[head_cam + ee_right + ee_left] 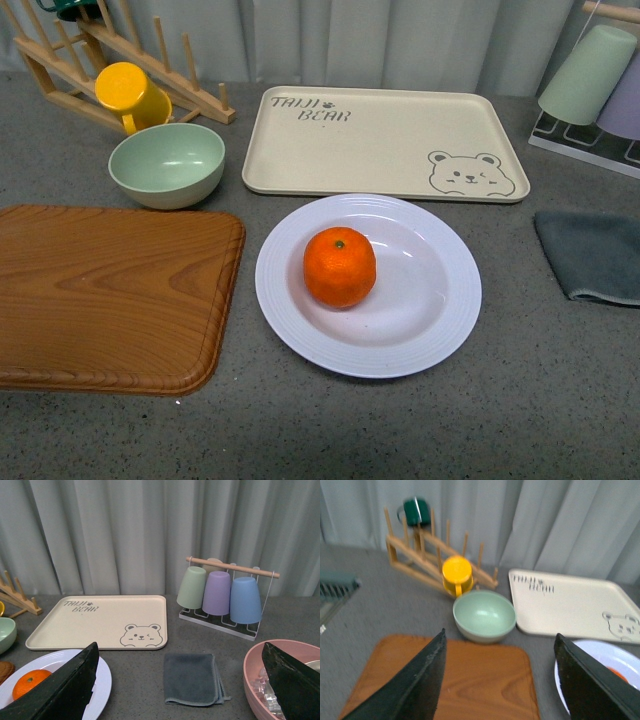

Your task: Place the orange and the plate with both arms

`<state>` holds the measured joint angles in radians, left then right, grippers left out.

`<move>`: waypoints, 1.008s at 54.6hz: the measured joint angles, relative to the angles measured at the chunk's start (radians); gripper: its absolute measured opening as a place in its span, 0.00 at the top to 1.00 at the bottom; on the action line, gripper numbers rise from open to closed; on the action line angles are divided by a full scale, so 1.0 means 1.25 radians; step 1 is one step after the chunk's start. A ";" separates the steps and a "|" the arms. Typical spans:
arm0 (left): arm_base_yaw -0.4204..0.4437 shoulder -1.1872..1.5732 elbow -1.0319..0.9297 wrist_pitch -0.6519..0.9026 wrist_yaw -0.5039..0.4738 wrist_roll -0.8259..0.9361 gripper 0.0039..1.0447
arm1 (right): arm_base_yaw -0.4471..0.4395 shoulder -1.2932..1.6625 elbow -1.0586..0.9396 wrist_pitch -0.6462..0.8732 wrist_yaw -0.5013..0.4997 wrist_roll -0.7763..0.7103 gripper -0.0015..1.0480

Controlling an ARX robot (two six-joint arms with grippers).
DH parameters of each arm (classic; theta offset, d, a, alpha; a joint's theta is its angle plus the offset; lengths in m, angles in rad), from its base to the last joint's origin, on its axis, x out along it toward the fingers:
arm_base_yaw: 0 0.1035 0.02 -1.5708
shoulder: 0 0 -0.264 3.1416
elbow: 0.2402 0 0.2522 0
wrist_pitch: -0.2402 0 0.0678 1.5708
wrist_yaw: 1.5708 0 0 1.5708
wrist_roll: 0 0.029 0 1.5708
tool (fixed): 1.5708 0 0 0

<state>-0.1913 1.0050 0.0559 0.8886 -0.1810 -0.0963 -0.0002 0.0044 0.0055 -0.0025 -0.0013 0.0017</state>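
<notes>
A staged kitchen-style tabletop set-up is indicated. A grey speckled counter (pixel 540 400) is backed by a pleated curtain (pixel 125 530). Kitchenware is laid out on it: wooden dish rack (pixel 205 100), cup stand (pixel 217 592) with upturned cups, bowl (pixel 166 165), plate (pixel 460 300), cutting board (pixel 100 290), tray (pixel 380 140), folded cloth (pixel 192 677). A pink basin (pixel 252 680) is seen near the cloth.

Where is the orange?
In the front view the orange sits inside the white plate, in front of the bear tray and right of the wooden board.
</notes>
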 joint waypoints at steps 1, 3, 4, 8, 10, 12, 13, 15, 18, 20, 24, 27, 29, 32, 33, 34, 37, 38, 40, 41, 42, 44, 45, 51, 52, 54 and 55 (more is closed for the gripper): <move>0.005 -0.016 0.000 0.002 0.003 0.012 0.42 | 0.000 0.000 0.000 0.000 0.000 0.000 0.09; 0.013 -0.041 -0.001 -0.002 0.009 0.026 0.47 | 0.000 0.000 0.000 0.000 -0.001 0.000 0.09; 0.019 -0.056 -0.002 -0.009 0.016 0.034 0.50 | 0.000 0.000 0.000 0.000 0.000 0.000 0.09; 0.035 -0.104 -0.013 -0.045 0.030 0.050 0.62 | 0.000 0.000 0.000 0.000 -0.001 0.000 0.09; 0.041 -0.124 -0.018 -0.063 0.037 0.055 0.67 | 0.000 0.000 0.000 0.000 -0.001 0.000 0.09; 0.049 -0.148 -0.024 -0.086 0.044 0.058 0.74 | 0.000 0.000 0.000 0.000 -0.001 0.000 0.09; 0.052 -0.160 -0.027 -0.098 0.049 0.060 0.78 | 0.000 0.000 0.000 0.000 -0.001 0.000 0.09; 0.060 -0.184 -0.029 -0.122 0.056 0.062 0.85 | 0.000 0.000 0.000 0.000 -0.001 0.000 0.09; 0.075 -0.238 -0.029 -0.164 0.074 0.064 0.97 | 0.000 0.000 0.000 0.000 -0.001 0.000 0.09; 0.112 -0.272 -0.029 -0.193 0.127 0.068 0.96 | 0.000 0.000 0.000 0.000 0.000 0.000 0.09; 0.143 -0.313 -0.030 -0.230 0.138 0.070 0.96 | 0.000 0.000 0.000 0.000 0.000 0.000 0.09; 0.149 -0.345 -0.030 -0.260 0.140 0.070 0.96 | 0.000 -0.001 0.000 0.000 0.000 0.000 0.09; 0.150 -0.375 -0.030 -0.287 0.143 0.071 0.96 | 0.000 -0.001 0.000 0.000 -0.001 0.000 0.09; 0.150 -0.410 -0.030 -0.319 0.143 0.071 0.96 | 0.000 -0.001 0.000 0.000 -0.001 0.000 0.09; 0.150 -0.423 -0.030 -0.332 0.142 0.071 0.96 | 0.000 -0.001 0.000 0.000 -0.001 0.000 0.09; 0.151 -0.432 -0.030 -0.341 0.143 0.071 0.96 | 0.000 -0.001 0.000 0.000 -0.001 0.000 0.09; 0.151 -0.462 -0.030 -0.369 0.143 0.071 0.96 | 0.000 -0.001 0.000 0.000 -0.001 0.000 0.09; 0.151 -0.469 -0.030 -0.376 0.143 0.071 0.96 | 0.000 -0.001 0.000 0.000 -0.001 0.000 0.09; 0.151 -0.485 -0.030 -0.391 0.143 0.071 0.96 | 0.000 -0.001 0.000 0.000 -0.001 0.000 0.09; 0.151 -0.496 -0.030 -0.402 0.143 0.071 0.96 | 0.000 -0.001 0.000 0.000 -0.001 0.000 0.09; 0.151 -0.504 -0.030 -0.409 0.143 0.071 0.96 | 0.000 -0.001 0.000 0.000 -0.001 0.000 0.09; 0.151 -0.517 -0.030 -0.422 0.143 0.071 0.96 | 0.000 -0.001 0.000 0.000 -0.001 0.000 0.09; 0.151 -0.525 -0.030 -0.429 0.143 0.071 0.96 | 0.000 -0.001 0.000 0.000 -0.001 0.000 0.09; 0.151 -0.560 -0.030 -0.464 0.143 0.071 0.96 | 0.000 -0.001 0.000 0.000 -0.001 0.000 0.09; 0.151 -0.563 -0.030 -0.468 0.143 0.071 0.96 | 0.000 -0.001 0.000 0.000 -0.001 0.000 0.09; 0.151 -0.575 -0.030 -0.479 0.143 0.071 0.96 | 0.000 -0.001 0.000 0.000 -0.001 0.000 0.09; 0.151 -0.578 -0.030 -0.482 0.143 0.071 0.96 | 0.000 -0.001 0.000 0.000 -0.001 0.000 0.09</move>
<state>-0.0029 0.2829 0.0185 0.2867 -0.0029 -0.0078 -0.0002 0.0036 0.0055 -0.0021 -0.0021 0.0017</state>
